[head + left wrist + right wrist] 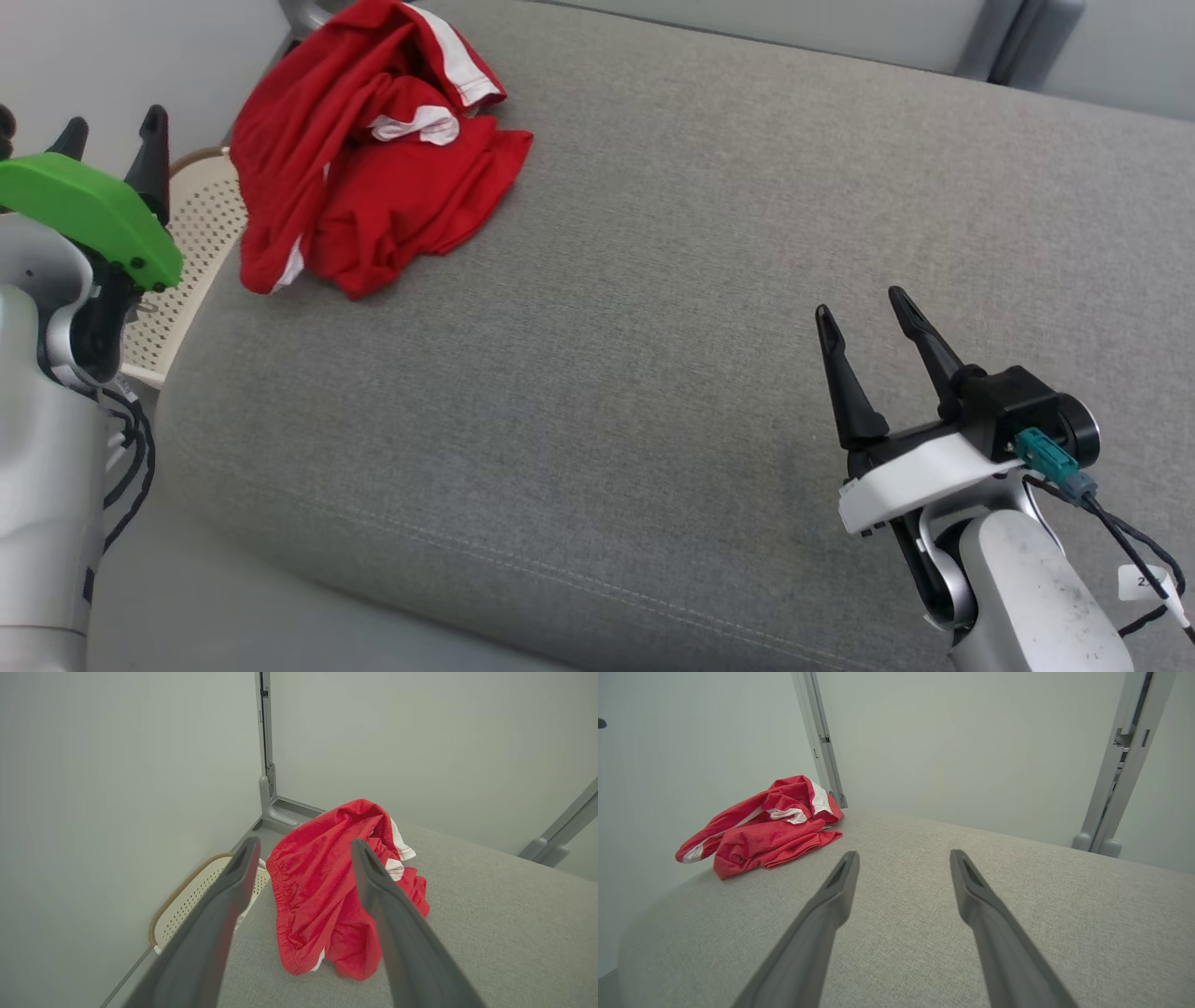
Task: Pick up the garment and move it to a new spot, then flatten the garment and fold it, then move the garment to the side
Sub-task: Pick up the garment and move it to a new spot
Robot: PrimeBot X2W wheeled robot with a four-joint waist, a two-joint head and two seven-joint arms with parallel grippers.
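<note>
A crumpled red garment (373, 149) with white stripes lies in a heap at the far left corner of the grey cushioned surface (653, 327). The left wrist view has the garment (322, 891) straight ahead between and beyond the fingers, and in the right wrist view the garment (766, 828) sits far off to the left. My left gripper (112, 131), under a green cover, hovers open beside the surface's left edge, short of the cloth and holding nothing. My right gripper (864, 313) stands open and empty over the near right part of the surface.
A cream perforated basket (201, 233) stands on the floor against the surface's left edge, just below the garment. Pale walls and grey metal posts (266, 751) close in the back and left. The wide grey surface stretches bare between the garment and my right gripper.
</note>
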